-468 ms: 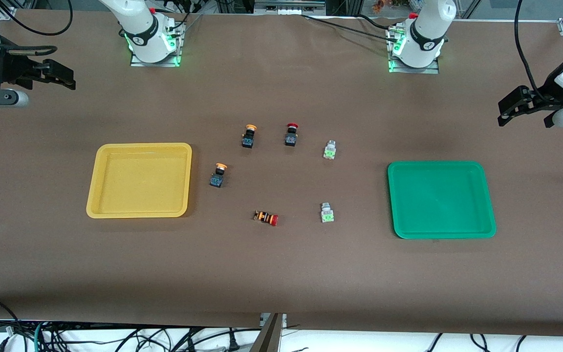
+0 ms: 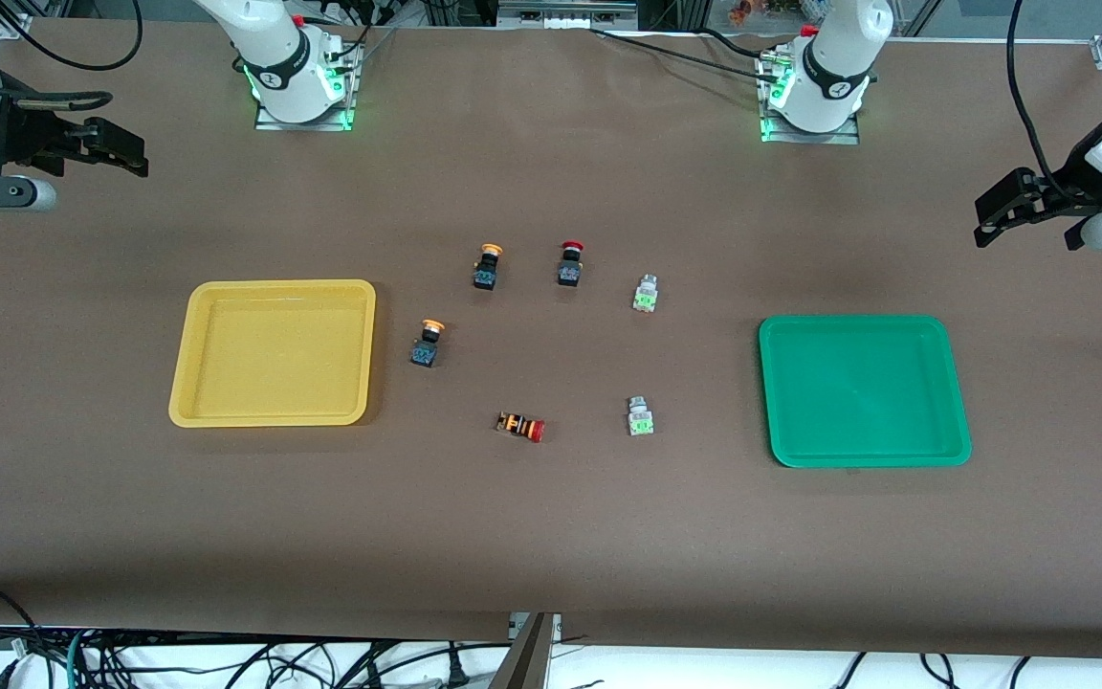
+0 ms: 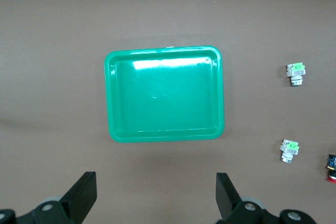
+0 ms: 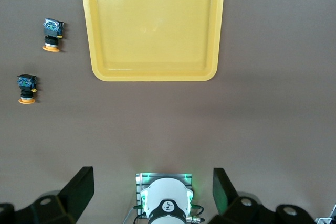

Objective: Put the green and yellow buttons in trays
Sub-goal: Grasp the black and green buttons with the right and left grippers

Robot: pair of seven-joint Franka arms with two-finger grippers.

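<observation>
The yellow tray (image 2: pixel 274 285) (image 4: pixel 152 24) lies empty toward the right arm's end, the green tray (image 2: pixel 857 322) (image 3: pixel 164 94) empty toward the left arm's end. Between them stand two yellow-capped buttons (image 2: pixel 487 266) (image 2: pixel 428 343), also in the right wrist view (image 4: pixel 52 34) (image 4: pixel 27 88). Two green-faced buttons (image 2: pixel 645 293) (image 2: pixel 640 416) sit closer to the green tray (image 3: pixel 296 73) (image 3: pixel 289 150). My left gripper (image 2: pixel 991 215) (image 3: pixel 156 182) hangs open and empty over the table's left-arm end. My right gripper (image 2: pixel 125 153) (image 4: pixel 152 179) hangs open and empty over the right-arm end.
A black button with a red cap (image 2: pixel 570 263) stands between a yellow button and a green one. A red-capped button with an orange-striped body (image 2: pixel 521 427) lies on its side nearer the front camera. The arms' bases (image 2: pixel 297 81) (image 2: pixel 814 91) stand at the table's back edge.
</observation>
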